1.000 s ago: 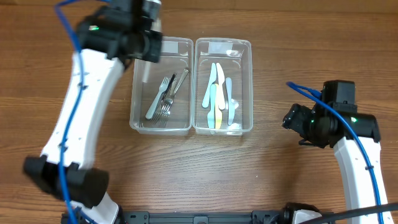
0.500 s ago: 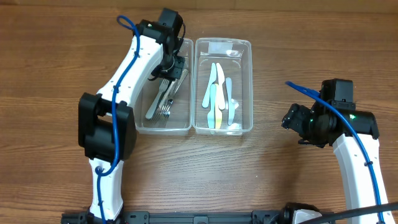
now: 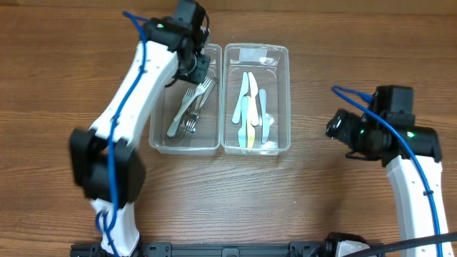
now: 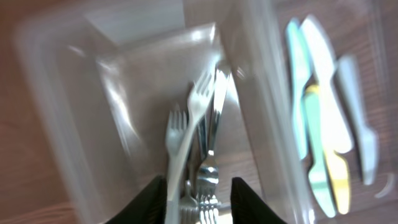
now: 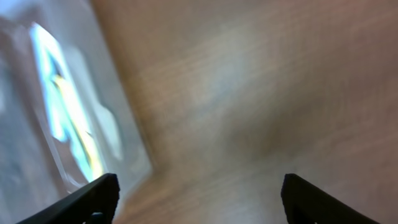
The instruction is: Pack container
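Two clear plastic containers stand side by side. The left container (image 3: pixel 158 143) holds several metal forks (image 3: pixel 189 114); the right container (image 3: pixel 285 100) holds several pastel plastic knives (image 3: pixel 250 107). My left gripper (image 3: pixel 194 68) hangs over the far end of the left container. In the left wrist view it (image 4: pixel 199 202) is open, with the forks (image 4: pixel 193 137) lying loose below and between its fingers. The knives (image 4: pixel 323 124) show at the right of that view. My right gripper (image 3: pixel 334 128) is open and empty over bare table, right of the containers; it also shows in the right wrist view (image 5: pixel 199 199).
The wooden table (image 3: pixel 321 200) surrounds the containers. The right wrist view is blurred; the right container's corner with the knives (image 5: pixel 68 124) shows at its left. Blue cables run along both arms.
My left arm has swung in and down over the left container's far end. One fork now lies angled toward the far right corner. My right arm has shifted slightly.
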`<state>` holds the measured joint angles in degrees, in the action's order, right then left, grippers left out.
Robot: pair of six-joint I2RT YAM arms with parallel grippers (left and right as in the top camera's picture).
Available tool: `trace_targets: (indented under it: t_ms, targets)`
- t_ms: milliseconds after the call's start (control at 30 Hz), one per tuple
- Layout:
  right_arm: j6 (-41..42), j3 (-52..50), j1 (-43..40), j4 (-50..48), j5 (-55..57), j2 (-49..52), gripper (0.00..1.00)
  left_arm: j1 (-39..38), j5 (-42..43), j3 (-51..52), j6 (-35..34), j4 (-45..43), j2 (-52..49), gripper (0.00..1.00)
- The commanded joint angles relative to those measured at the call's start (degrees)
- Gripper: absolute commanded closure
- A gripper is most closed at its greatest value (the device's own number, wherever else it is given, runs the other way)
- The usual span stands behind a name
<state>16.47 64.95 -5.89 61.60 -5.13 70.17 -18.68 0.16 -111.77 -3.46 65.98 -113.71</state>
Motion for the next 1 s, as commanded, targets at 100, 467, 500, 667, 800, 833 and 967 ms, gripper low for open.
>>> trace_targets:
  t_ms: [100,467,500,667,800,833,967]
  targets:
    - [-4.4,5.1,0.2,-10.4,-0.1,-1.6,0.0,1.0,-7.0,-0.5,2.2,-6.6,16.6,0.0]
    - [-12.2,5.1,0.3,-29.3,-1.9,-1.7,0.0,5.2,-17.6,-0.5,3.7,-7.9,19.0,0.0]
    - [-12.2,5.1,0.3,-28.0,-0.8,-2.2,0.0,5.7,-17.4,-0.5,0.8,-6.6,19.6,0.0]
    - [-12.3,3.5,1.5,-23.8,4.9,-8.0,0.0,8.0,-16.6,-0.3,-4.7,-2.2,23.6,0.0]
    - [-14.9,-0.9,7.9,-21.6,11.5,-15.2,0.0,8.5,-16.4,3.4,-5.4,-2.6,28.8,0.0]
    - [-14.8,-2.2,9.9,-20.6,13.4,-16.9,0.0,8.5,-16.4,5.4,-5.4,-3.2,30.5,0.0]
    - [-14.3,-6.5,17.5,-16.1,16.3,-23.7,0.0,8.5,-17.1,15.9,-6.0,-6.6,38.9,0.0]
